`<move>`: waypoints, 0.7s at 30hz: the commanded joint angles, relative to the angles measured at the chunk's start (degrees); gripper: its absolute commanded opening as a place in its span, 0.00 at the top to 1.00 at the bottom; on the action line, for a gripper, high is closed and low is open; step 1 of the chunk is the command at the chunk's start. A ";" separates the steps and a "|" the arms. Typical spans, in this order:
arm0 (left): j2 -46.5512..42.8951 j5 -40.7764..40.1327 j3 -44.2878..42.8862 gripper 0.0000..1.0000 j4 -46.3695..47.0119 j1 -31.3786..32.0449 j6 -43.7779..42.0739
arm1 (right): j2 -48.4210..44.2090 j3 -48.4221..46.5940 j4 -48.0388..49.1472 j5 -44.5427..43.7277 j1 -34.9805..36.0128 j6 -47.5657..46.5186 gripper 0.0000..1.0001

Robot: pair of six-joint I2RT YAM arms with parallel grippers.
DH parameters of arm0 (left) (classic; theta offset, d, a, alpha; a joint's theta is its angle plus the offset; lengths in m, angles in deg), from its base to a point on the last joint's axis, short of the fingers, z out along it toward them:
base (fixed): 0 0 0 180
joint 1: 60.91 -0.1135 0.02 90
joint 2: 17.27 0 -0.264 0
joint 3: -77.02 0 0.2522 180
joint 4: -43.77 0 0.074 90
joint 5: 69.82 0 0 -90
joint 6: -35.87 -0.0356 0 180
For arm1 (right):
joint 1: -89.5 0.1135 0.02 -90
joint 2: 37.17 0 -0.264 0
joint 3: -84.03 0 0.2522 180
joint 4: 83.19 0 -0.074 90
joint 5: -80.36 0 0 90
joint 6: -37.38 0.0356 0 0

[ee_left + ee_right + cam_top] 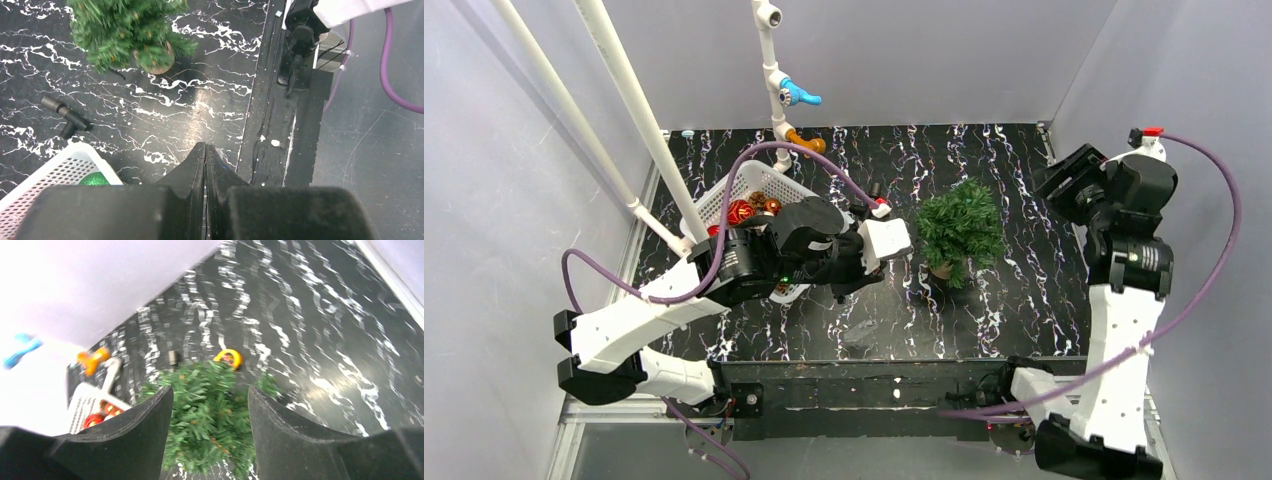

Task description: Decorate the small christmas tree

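item one: small christmas tree (961, 228), upright on its brown base on the black marbled table (1024, 300), right of centre.
item two: your left gripper (205, 150), fingers pressed flat together and holding nothing, over the table between the white basket (724, 200) and the tree.
item three: your right gripper (210, 392), fingers spread wide and empty, raised off to the tree's right – you see the tree through the gap.
item four: basket contents – red ornaments (740, 211) and a green ball (94, 179).

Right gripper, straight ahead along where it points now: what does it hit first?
Likely the tree: in the wrist view it sits dead ahead, framed by the open jaws of the right gripper. Depth is unclear.
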 commanded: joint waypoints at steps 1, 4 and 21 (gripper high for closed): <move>0.97 2.13 -4.21 1.00 -2.58 -0.25 0.71 | -5.02 -2.50 6.11 10.75 6.43 -8.47 0.35; 1.58 1.57 -6.74 1.00 -3.30 -0.24 0.80 | -11.69 2.25 13.28 19.57 12.91 -10.02 0.34; 6.52 -4.33 -21.85 1.00 -1.89 -0.24 -2.53 | -24.96 20.83 20.26 25.89 39.65 -15.21 0.32</move>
